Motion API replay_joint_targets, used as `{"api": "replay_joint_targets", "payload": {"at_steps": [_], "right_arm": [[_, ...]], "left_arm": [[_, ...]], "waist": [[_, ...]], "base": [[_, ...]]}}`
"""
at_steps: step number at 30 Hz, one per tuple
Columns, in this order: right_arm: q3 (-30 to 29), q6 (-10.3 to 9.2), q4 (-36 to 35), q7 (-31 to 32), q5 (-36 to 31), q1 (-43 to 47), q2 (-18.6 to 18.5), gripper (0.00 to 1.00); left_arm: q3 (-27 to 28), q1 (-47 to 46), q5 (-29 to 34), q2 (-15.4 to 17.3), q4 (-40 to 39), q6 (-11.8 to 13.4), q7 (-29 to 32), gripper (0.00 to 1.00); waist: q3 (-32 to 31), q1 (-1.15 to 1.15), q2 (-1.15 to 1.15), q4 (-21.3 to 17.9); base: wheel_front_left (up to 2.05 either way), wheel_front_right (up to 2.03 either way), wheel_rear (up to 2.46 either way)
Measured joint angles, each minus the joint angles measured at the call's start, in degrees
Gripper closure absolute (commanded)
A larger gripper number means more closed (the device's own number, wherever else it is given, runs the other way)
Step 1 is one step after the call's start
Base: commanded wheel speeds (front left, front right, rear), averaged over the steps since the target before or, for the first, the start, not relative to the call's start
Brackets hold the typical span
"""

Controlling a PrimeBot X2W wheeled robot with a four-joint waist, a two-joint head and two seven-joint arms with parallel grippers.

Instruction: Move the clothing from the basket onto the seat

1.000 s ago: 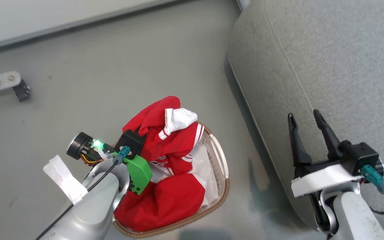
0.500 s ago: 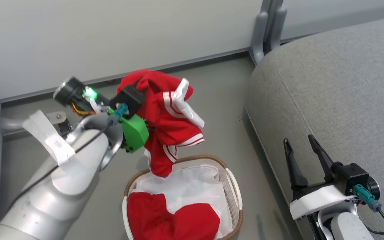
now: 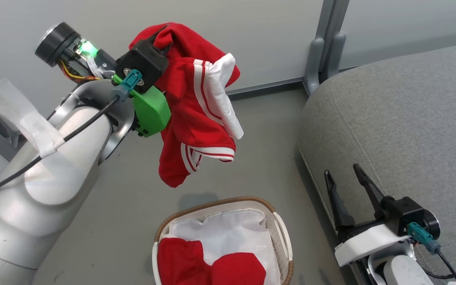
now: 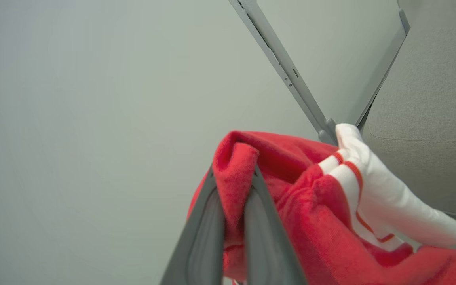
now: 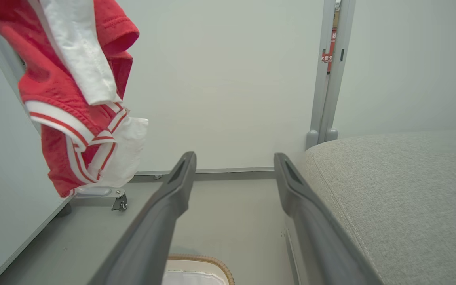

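So the left gripper [image 4: 234,172] has pulled one red garment [image 3: 196,111] clean out of the basket [image 3: 212,202]. A second ago it was heaped in there; now it dangles under the fingers, lowest fold clear of the rim. The jaws are pinched shut on a thin fold of the red cloth.

That piece is free to travel. The seat [image 3: 402,118] is off to that hand's right, well apart, so I'd guess a swing across comes next. A second red piece [image 3: 212,267] sits below the hand in the basket, on the white liner [image 3: 228,229], so we're maybe halfway.

The right gripper [image 3: 341,170] is spread wide and empty, over the seat's edge.

The cloth looks like soft, fleecy knit with white stripe trim and a smooth white panel. The basket is perforated plastic with a woven brown rim. The seat is coarse grey fabric, rounded, with a stitched seam.
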Motion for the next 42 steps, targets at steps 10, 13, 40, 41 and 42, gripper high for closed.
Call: {"api": "replay_joint_targets", "payload": {"at_steps": [10, 13, 40, 41, 42], "right_arm": [[7.36, 0.00, 0.65, 0.00, -1.77, -2.16, 0.00, 0.00], [10.61, 0.00, 1.02, 0.00, -2.27, -3.78, 0.00, 0.00], [14.94, 0.01, 6.97, 0.00, -2.32, -18.79, 0.03, 1.00], [14.71, 0.00, 6.65, 0.00, -2.15, -18.78, -0.01, 1.00], [14.54, 0.00, 6.39, 0.00, -2.13, -18.70, -0.01, 1.00]], "left_arm": [[-3.33, -4.08, -1.64, -0.85, -3.03, -0.10, 2.65, 1.00], [-4.95, -5.76, -2.27, -1.55, -3.66, -0.14, 3.49, 1.00], [-11.91, -7.71, -8.11, -5.38, -6.21, 0.71, 3.24, 1.00], [-11.79, -6.96, -8.42, -5.15, -5.78, 0.97, 2.87, 1.00], [-11.69, -6.08, -8.71, -4.88, -5.37, 1.37, 2.65, 1.00]], "waist": [[-0.49, 0.00, 0.00, 0.67], [-0.73, 0.00, 0.00, 1.15], [-1.69, 0.00, 0.00, 5.41], [-1.70, 0.00, 0.00, 5.36], [-1.71, 0.00, 0.00, 5.29]], "base": [[0.00, 0.00, 0.00], [0.00, 0.00, 0.00], [0.00, 0.00, 0.00], [0.00, 0.00, 0.00], [0.00, 0.00, 0.00]]}}
